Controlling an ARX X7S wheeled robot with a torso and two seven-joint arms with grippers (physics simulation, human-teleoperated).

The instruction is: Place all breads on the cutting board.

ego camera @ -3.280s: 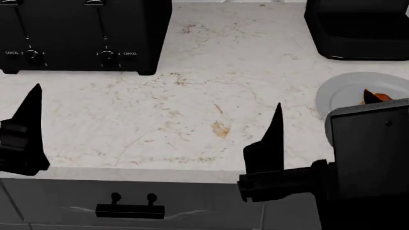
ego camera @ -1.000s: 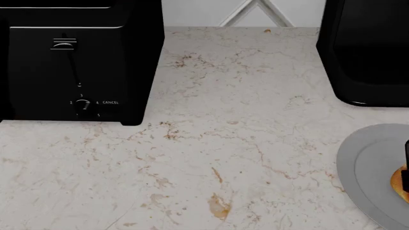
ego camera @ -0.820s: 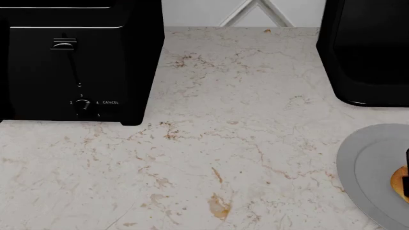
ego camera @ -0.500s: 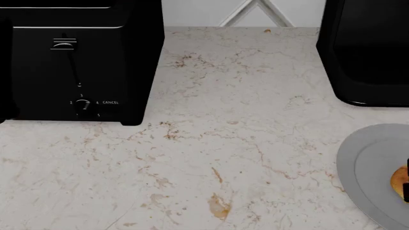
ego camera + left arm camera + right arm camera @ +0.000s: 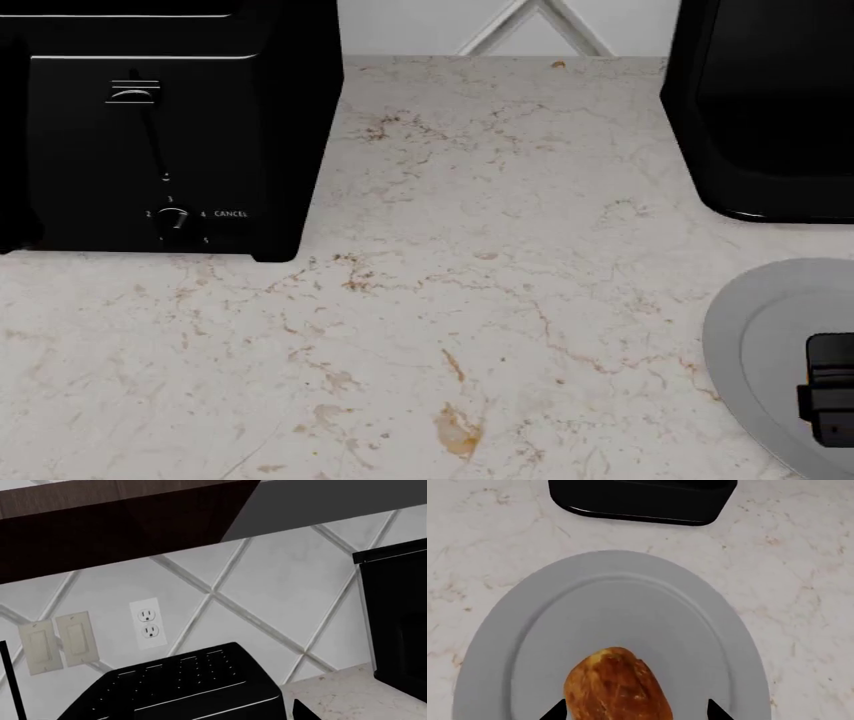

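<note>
Bread [image 5: 618, 685], 1 golden-brown oval roll, lies on the grey plate [image 5: 627, 585], long axis running roughly along the right gripper's [image 5: 635, 711] reach. Its 2 fingertips flank the roll, spread and apart from it. Left gripper's state cannot be told.
</note>
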